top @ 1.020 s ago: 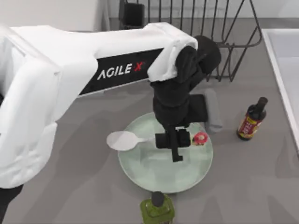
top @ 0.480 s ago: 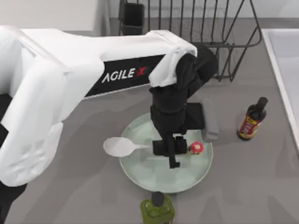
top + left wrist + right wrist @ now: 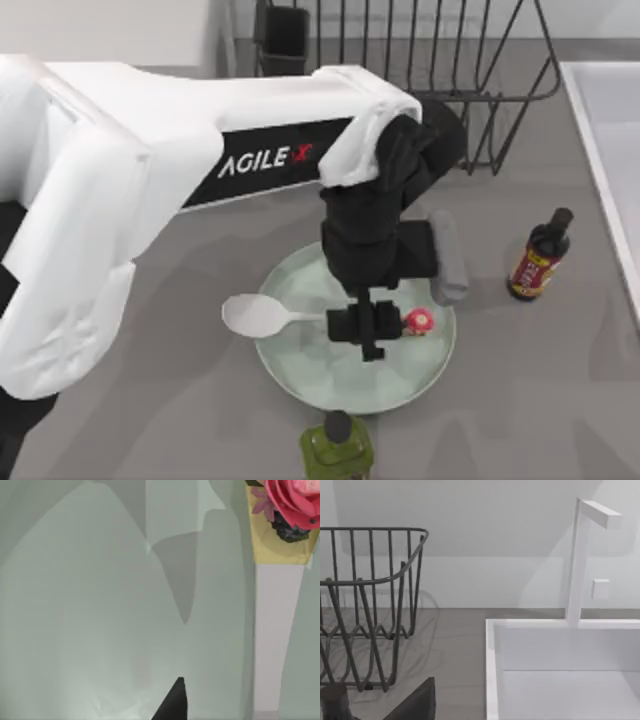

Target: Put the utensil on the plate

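Top view: left gripper low over plate, fingers open at spoon handle. Spoon bowl sticks out past plate's left rim; pink knob lies over plate, right of gripper. Dark bottle right of plate, green bottle at its near rim.

Left wrist view: plate close up, spoon handle and pink knob across it.

Right wrist view: wire rack beside white sink; right gripper's grip cannot be told.

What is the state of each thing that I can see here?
Spoon: handle across the plate, bowl past its left rim.
Plate: flat on the table.
Left gripper: low over the plate, at the spoon's handle.
Dark sauce bottle: upright.
Green bottle: upright.
Wire rack: upright.
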Motion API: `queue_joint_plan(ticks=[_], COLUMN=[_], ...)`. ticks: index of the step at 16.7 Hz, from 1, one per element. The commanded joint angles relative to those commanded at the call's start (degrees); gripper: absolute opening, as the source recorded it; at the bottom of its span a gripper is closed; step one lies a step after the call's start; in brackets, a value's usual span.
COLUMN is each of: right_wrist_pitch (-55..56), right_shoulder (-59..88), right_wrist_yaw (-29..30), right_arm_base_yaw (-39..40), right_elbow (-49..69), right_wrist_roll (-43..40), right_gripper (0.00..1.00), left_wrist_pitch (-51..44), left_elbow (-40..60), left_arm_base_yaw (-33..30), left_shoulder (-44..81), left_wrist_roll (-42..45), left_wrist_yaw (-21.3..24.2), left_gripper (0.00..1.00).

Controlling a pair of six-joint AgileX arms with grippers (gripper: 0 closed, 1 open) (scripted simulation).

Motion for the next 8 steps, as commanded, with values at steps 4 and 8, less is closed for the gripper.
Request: queue_joint_plan(ticks=[4,8], right_wrist_pitch=[0.00,0.00], right_shoulder=[0.00,0.00], right_wrist_yaw=[0.00,0.00], right_arm_base_yaw=[0.00,0.00], right_elbow=[0.00,0.00], right_wrist_roll=[0.00,0.00], right_gripper=[1.00,1.00], left_wrist_pitch=[0.00,0.00], left_elbow=[0.00,0.00], left_arm_base_yaw=[0.00,0.00], left_shoulder=[0.00,0.00], left_wrist_roll=[0.00,0.00], left_wrist_yaw=[0.00,0.00], left_gripper=[1.00,1.00])
